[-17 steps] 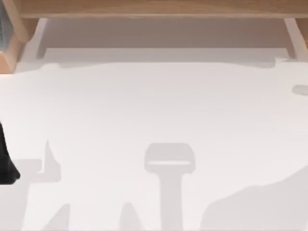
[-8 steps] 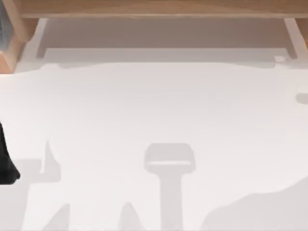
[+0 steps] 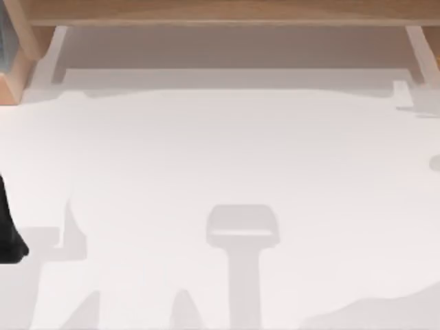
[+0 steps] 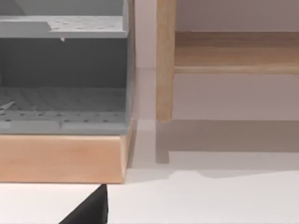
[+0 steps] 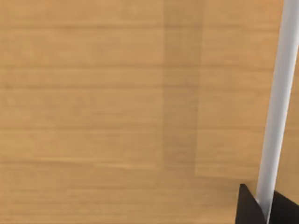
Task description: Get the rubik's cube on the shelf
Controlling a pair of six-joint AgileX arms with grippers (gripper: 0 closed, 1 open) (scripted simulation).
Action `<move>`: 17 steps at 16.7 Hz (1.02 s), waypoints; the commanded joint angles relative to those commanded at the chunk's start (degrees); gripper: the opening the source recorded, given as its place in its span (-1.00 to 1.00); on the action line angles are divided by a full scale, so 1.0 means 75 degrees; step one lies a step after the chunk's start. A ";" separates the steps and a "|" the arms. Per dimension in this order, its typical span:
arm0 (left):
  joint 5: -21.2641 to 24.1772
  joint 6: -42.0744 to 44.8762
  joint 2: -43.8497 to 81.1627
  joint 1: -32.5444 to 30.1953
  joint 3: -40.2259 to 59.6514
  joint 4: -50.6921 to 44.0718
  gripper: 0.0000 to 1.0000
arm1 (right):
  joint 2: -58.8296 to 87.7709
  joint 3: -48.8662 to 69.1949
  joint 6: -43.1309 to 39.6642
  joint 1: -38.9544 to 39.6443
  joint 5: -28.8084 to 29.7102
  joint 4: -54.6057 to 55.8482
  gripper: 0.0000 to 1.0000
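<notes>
Shelf (image 3: 227,12): light wood board along the desk's (image 3: 220,165) far edge
Left arm (image 3: 8,227): parked at the desk's left edge
Jaw state, both grippers: cannot tell

Open white table (image 3: 220,158); shelf (image 3: 220,12) bars the far edge.

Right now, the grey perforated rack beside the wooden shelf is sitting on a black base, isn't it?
Not quite. The grey rack does stand beside the shelf, but its base is light-brown wood, not black. The left wrist view shows this.
</notes>
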 joint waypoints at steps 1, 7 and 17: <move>0.0000 0.0000 0.0000 0.0000 0.0000 0.0000 1.00 | 0.0039 0.0039 0.0006 0.0020 0.0022 -0.0017 -1.00; 0.0000 0.0000 0.0000 0.0000 0.0000 0.0000 1.00 | -0.0392 -0.1051 0.0025 -0.0360 -0.0369 0.0597 -1.00; 0.0000 0.0000 0.0000 0.0000 0.0000 0.0000 1.00 | -0.0768 -0.1919 0.0004 -0.0746 -0.0771 0.1195 -1.00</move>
